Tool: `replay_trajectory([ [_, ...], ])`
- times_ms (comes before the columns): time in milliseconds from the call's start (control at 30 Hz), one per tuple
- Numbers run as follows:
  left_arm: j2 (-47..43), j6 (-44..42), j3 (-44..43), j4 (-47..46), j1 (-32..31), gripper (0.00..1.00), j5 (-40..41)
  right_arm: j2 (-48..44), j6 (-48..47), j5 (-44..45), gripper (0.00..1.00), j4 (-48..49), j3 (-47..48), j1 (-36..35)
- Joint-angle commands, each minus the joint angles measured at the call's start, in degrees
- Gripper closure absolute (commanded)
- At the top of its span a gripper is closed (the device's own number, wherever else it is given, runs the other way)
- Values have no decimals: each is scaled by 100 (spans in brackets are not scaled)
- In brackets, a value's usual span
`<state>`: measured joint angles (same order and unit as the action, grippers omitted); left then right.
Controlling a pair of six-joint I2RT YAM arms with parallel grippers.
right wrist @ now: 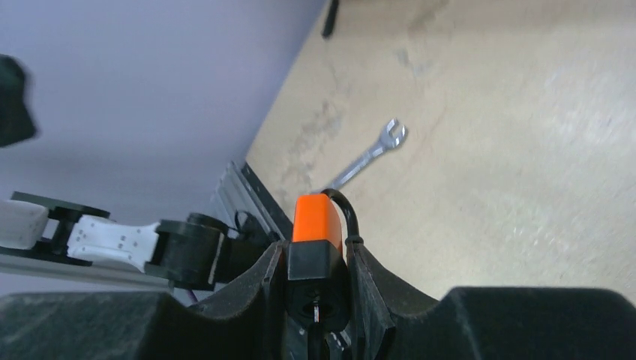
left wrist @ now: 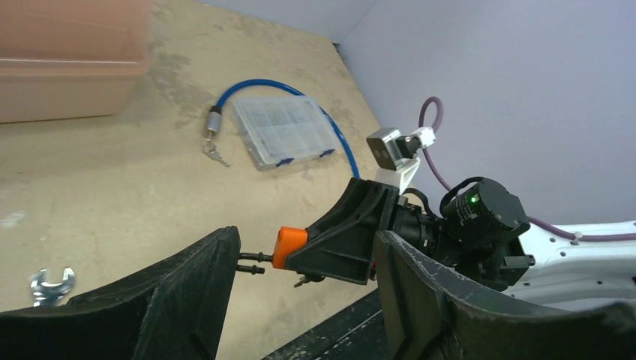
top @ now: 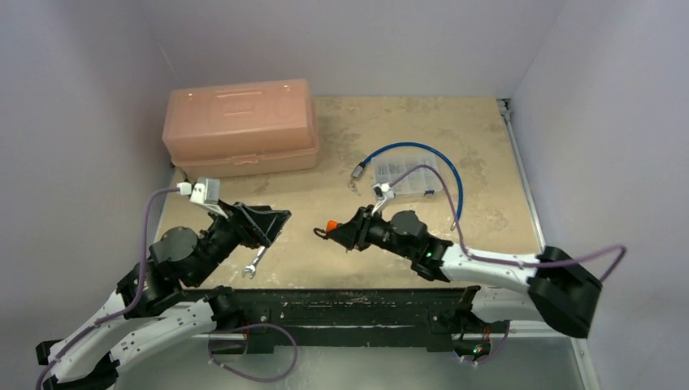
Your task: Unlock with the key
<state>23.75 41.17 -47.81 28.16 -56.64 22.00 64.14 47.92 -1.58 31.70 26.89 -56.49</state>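
- Nearest me, lower left of the top view: small steel open-ended spanner [top: 253,264] flat on the tan table [top: 341,130]. Not needed.
- Left gripper [top: 275,227]: jaws wide apart, nothing in them, facing the lock.
- Right gripper [top: 345,231]: jaws partly closed, clamping the black base of the small orange-and-black padlock [right wrist: 316,221], which is lifted off the table at centre frame with its shackle towards the left gripper.
- Right wrist view shows a thin metal sliver [right wrist: 316,309] at the keyway. Possibly the key, but too small to be sure.
- Farther, upper right: blue loop cable lock [left wrist: 264,82] with small keys [left wrist: 216,155] at its barrel, beside a clear plastic organiser box [left wrist: 283,131].
- Far upper left: pink plastic toolbox [top: 240,126].
- My judgement: the keyway seems to face the right wrist, so I'd re-angle the lock before bringing the left in. Pinch the key squarely, turn about its own axis, keep the right firm.
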Motion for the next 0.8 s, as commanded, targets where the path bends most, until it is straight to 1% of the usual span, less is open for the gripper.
replay_trajectory([
  [0, -212, -570, -152, 831, 13, 30, 626, 1165, 871, -623, 100, 1680, 438, 15],
  [133, -407, -607, 52, 1008, 11, 30, 837, 2243, 1241, -913, 100, 2540, 630, 15],
  [267, -520, -643, 182, 1064, 8, 30, 897, 3141, 1419, -1088, 100, 2698, 1023, 51],
  [367, -584, -725, 202, 1035, 11, 30, 985, 3650, 1591, -1194, 100, 3020, 1145, 172],
  [533, -575, -780, 245, 983, 13, 30, 931, 4251, 1877, -1343, 100, 3416, 1145, 540],
  [767, -486, -820, 252, 938, 10, 30, 914, 4607, 1885, -1322, 100, 3384, 1158, 832],
])
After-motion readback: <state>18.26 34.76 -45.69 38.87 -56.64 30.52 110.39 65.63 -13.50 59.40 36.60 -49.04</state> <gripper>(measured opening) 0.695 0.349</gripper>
